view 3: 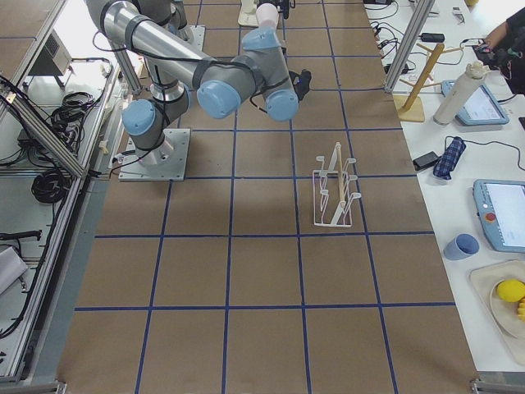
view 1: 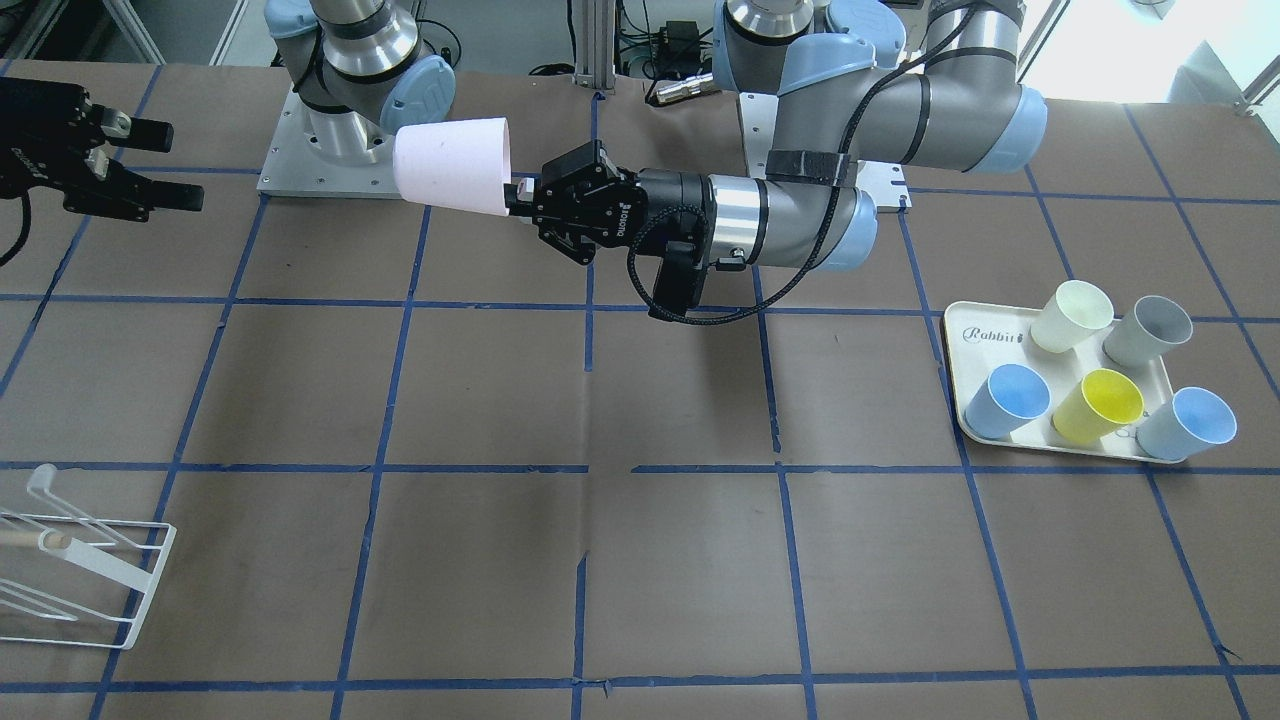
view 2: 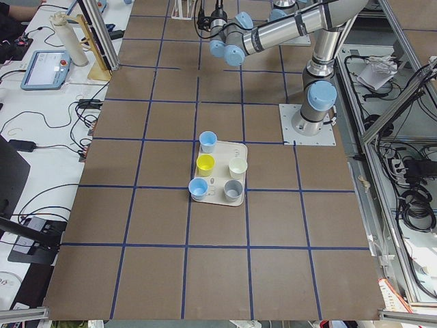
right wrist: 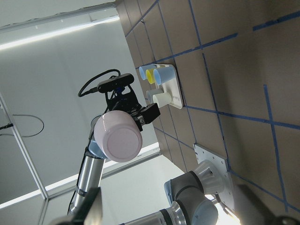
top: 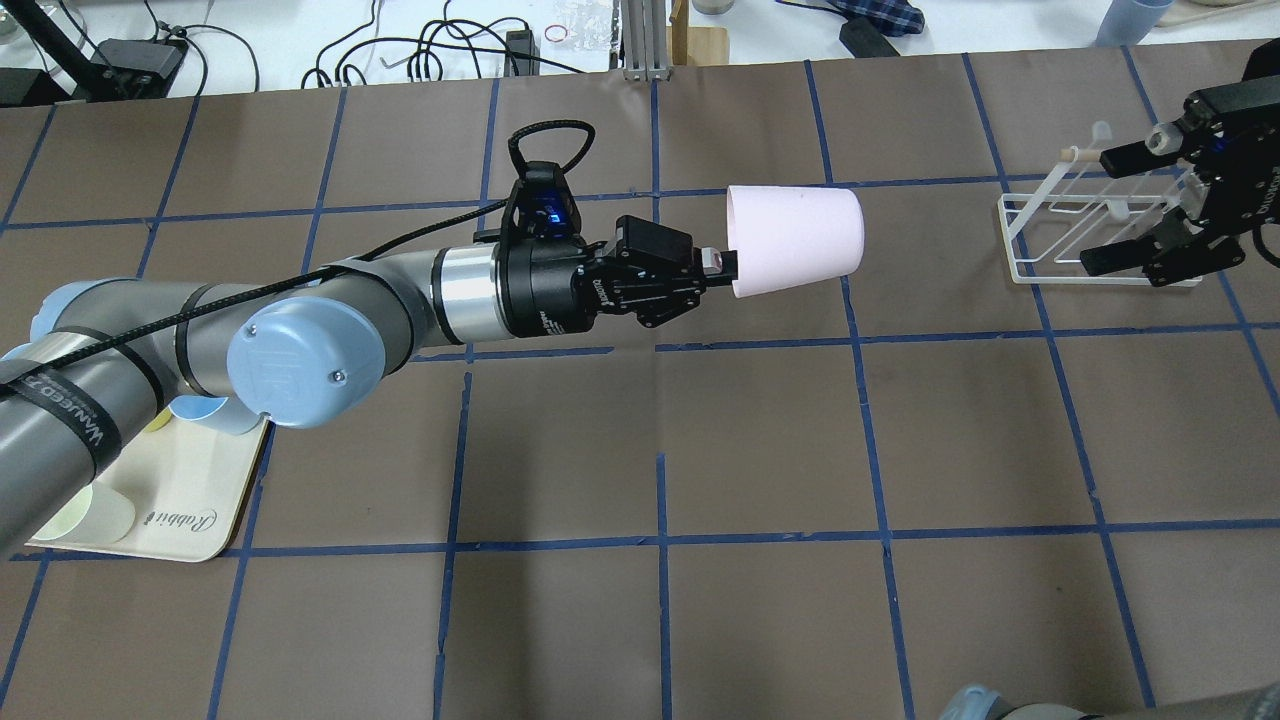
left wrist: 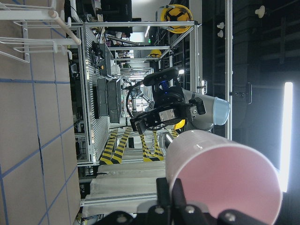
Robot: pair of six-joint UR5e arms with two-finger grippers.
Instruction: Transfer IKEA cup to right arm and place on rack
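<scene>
The pale pink IKEA cup (view 1: 455, 165) is held on its side in the air, base pointing toward the right arm. My left gripper (view 1: 515, 197) is shut on its rim, one finger inside the mouth. Cup (top: 795, 238) and left gripper (top: 722, 265) also show in the overhead view. My right gripper (top: 1105, 208) is open and empty, a gap away from the cup's base and facing it. It shows at the left edge of the front view (view 1: 170, 163). The white wire rack (view 1: 90, 570) stands on the table on the right arm's side. The right wrist view sees the cup's base (right wrist: 118, 138).
A cream tray marked "Rabbit" (view 1: 975, 330) on the left arm's side holds two light blue cups, a yellow (view 1: 1098, 405), a cream-white (view 1: 1072, 315) and a grey cup (view 1: 1148, 332). Brown table with a blue tape grid. Cables and equipment lie along the far edge.
</scene>
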